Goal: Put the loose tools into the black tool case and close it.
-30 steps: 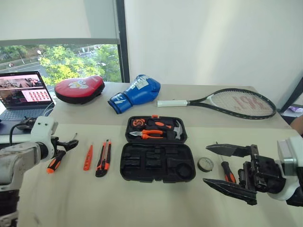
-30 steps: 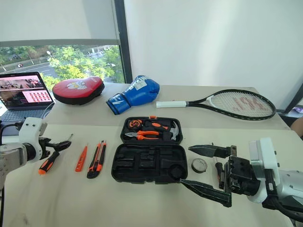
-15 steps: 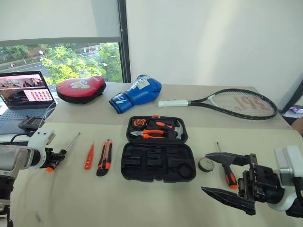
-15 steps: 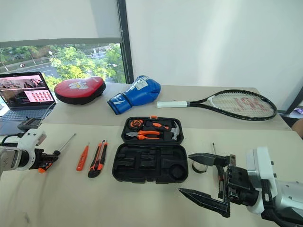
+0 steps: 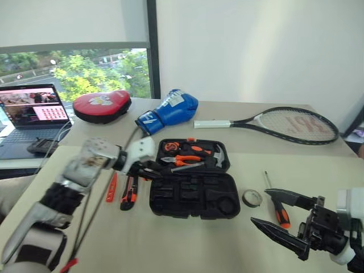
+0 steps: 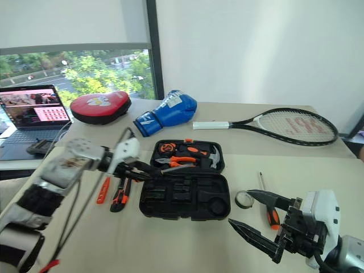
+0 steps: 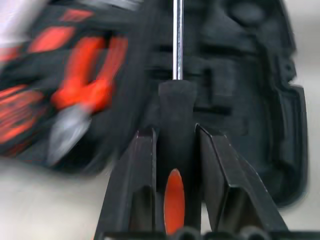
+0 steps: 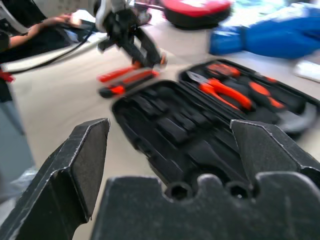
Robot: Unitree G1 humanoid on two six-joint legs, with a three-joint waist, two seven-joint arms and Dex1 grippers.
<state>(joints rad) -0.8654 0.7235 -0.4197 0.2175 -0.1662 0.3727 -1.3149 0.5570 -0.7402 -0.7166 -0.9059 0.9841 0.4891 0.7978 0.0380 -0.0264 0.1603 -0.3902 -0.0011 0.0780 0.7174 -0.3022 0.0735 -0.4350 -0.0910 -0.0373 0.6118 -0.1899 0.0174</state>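
**First screwdriver reaches the case**

The left gripper (image 7: 172,150), a second ago beside a screwdriver (image 7: 173,115) at the table's left, now clamps its handle over the open black case (image 5: 193,196) (slotting comes next). Small screwdriver (image 5: 111,187) and knife (image 5: 129,192) wait left of the case; tape (image 5: 251,198) and second screwdriver (image 5: 276,205) lie right. The right gripper (image 5: 284,219) hangs wide open, empty.

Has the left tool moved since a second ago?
Yes. The left tool, gripping a long screwdriver, went from the table's left side, beyond the small screwdriver, to the black tool case.
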